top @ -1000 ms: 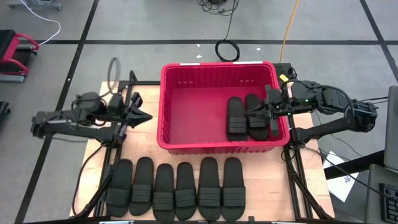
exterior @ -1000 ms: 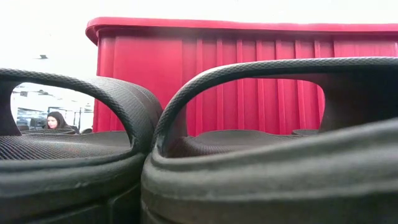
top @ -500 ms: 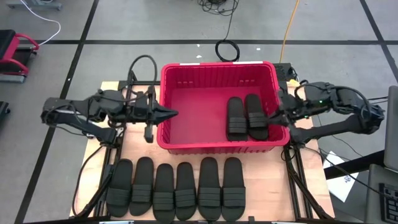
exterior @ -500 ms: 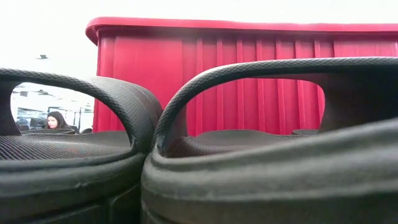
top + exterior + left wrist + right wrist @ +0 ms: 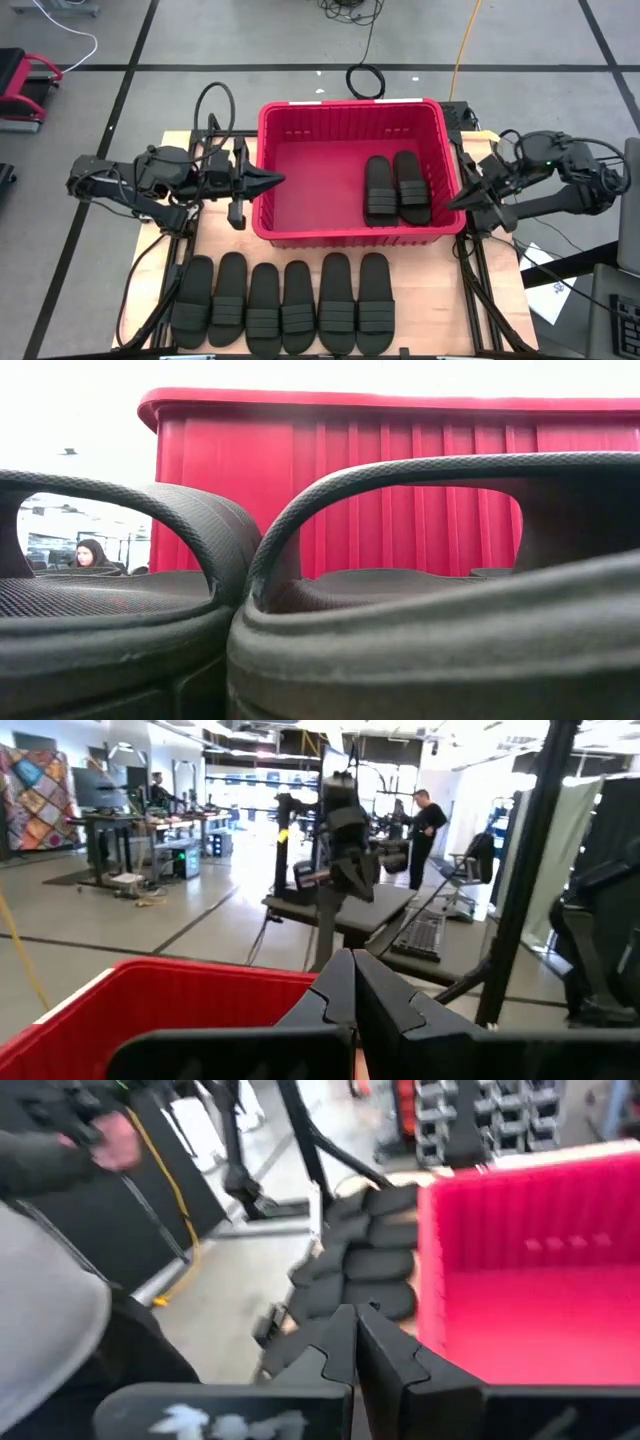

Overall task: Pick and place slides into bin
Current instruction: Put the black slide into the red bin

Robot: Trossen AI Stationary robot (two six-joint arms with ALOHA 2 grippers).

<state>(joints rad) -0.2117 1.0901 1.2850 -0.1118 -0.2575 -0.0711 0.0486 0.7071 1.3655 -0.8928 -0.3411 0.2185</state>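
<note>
The left gripper (image 5: 272, 182) hangs at the left rim of the bin (image 5: 345, 110), its two dark fingers pressed together into a point with nothing between them; the tip sits just over the rim's edge. The right gripper (image 5: 455, 201) is likewise pressed together and empty, its tip over the rim of the bin's right wall, near the front corner. Each arm reaches in from its own side of the table (image 5: 440, 310), so the room straight above the bin is open, as is the strip of bare wood between the bin's front wall and the row of sandals.

The bin is a large rectangular red plastic crate with ribbed walls and a thick rim. Inside it, two black slides (image 5: 396, 190) lie side by side against the right wall, straps up, touching each other; the rest of the red floor is bare.

Six more slides (image 5: 283, 303) lie in a tight row on the table in front of the bin, soles down, each touching the next, toes away from the bin. They are matte black rubber with oval soles and a wide ribbed strap. The low view looks through two of these arched straps at the bin's ribbed front wall.

In the left wrist view, people stand in the room well beyond the table.
</note>
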